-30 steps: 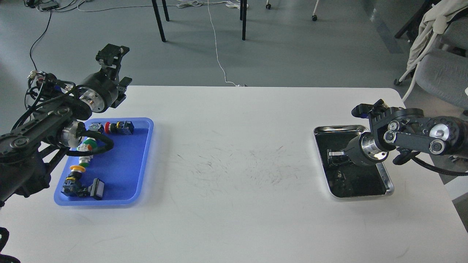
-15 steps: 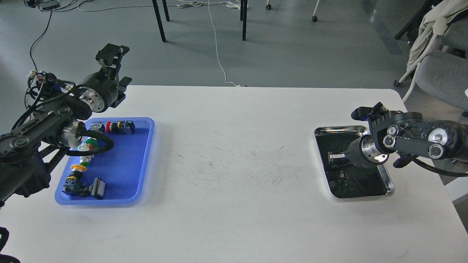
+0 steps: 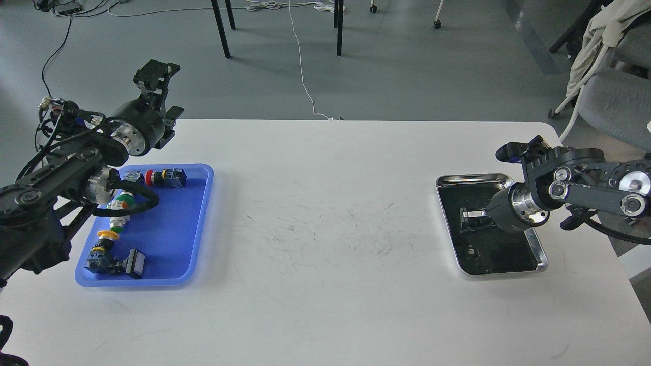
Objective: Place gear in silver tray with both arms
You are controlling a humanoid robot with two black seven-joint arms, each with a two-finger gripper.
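Over the right side of the white surface (image 3: 325,229), the right gripper (image 3: 475,216) points down into the silver tray (image 3: 540,250), which lies near the surface's right edge, well apart from the blue tray (image 3: 196,223) on the left. Compared with half a second ago, the right wrist has shifted slightly right and up in the head view: the silver wrist ring sat lower and further left before, and the elbow links now reach closer to the right picture edge. The gripper tip stays inside the tray outline, dark against the tray's dark reflective bottom; whether its jaws are open or closed cannot be told, nor whether they hold anything. A small pale metallic piece shows at the tip, but mirror reflection and real part cannot be separated. The left gripper (image 3: 158,86) is raised above the far left corner of the surface, beyond the blue tray, unchanged in pose from the earlier frames; its jaws stand apart and hold nothing. Contents of the blue tray are unchanged: red-capped switch (image 3: 164,177) at the far end, green button (image 3: 123,200), yellow button (image 3: 107,235) and a black block (image 3: 133,263) near the close end.
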